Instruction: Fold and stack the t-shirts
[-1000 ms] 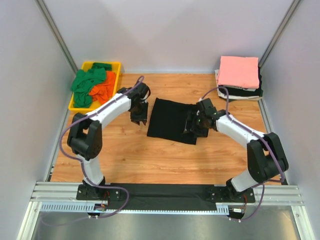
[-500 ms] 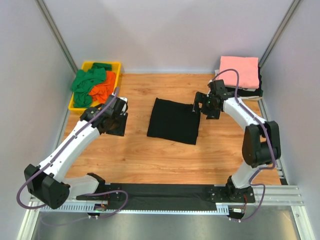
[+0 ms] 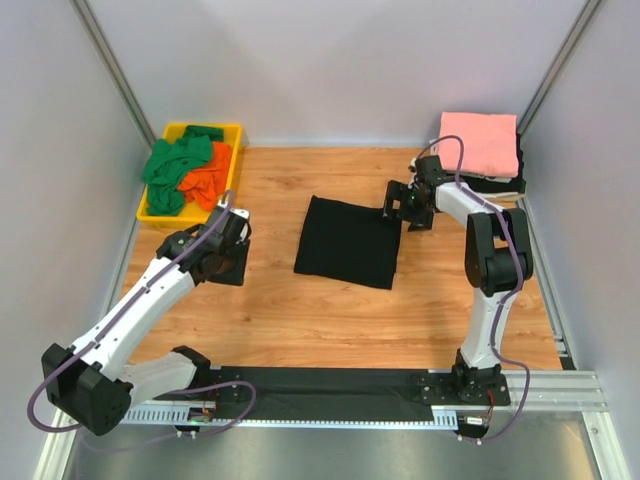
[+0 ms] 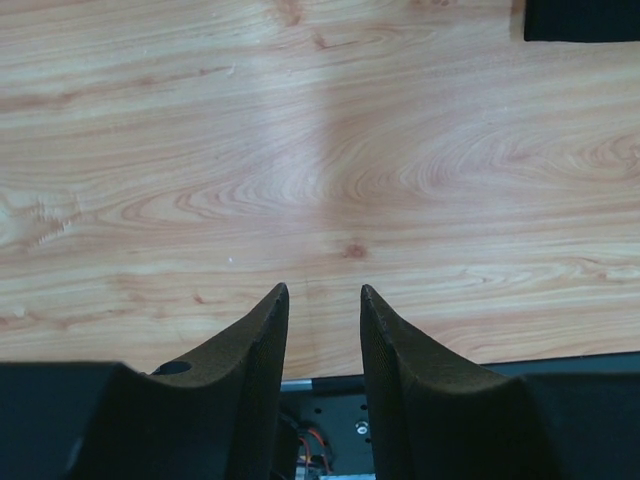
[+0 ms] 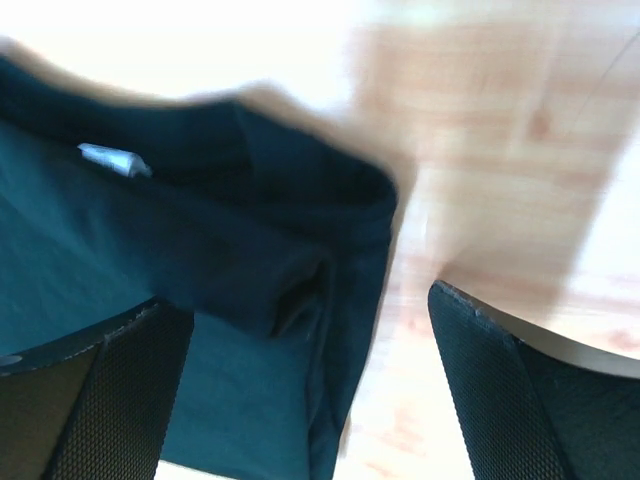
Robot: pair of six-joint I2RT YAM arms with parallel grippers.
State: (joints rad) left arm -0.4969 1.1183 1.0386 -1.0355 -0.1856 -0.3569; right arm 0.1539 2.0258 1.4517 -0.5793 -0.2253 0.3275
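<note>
Lab robot cell: grey panels [image 3: 330,60] enclose the wooden table [image 3: 300,310] (aluminium mounting rail [image 3: 120,383] well in front of the left gripper [image 3: 228,268]).

Two robot arms, the left arm [image 3: 150,290] and the right arm [image 3: 487,262]. One black t-shirt [image 3: 348,241]. One pink t-shirt [image 3: 478,142] on one stack [image 3: 495,184]. One yellow tray [image 3: 200,128] — its green cloth [image 3: 170,165] and orange cloth [image 3: 208,178] are too bunched to count.

Our left arm [image 3: 140,305] and right arm [image 3: 484,325] have white links, black joints and trailing purple cables [image 3: 30,405]; the left pincer [image 4: 322,295] and right pincer [image 5: 300,300] are black.
</note>
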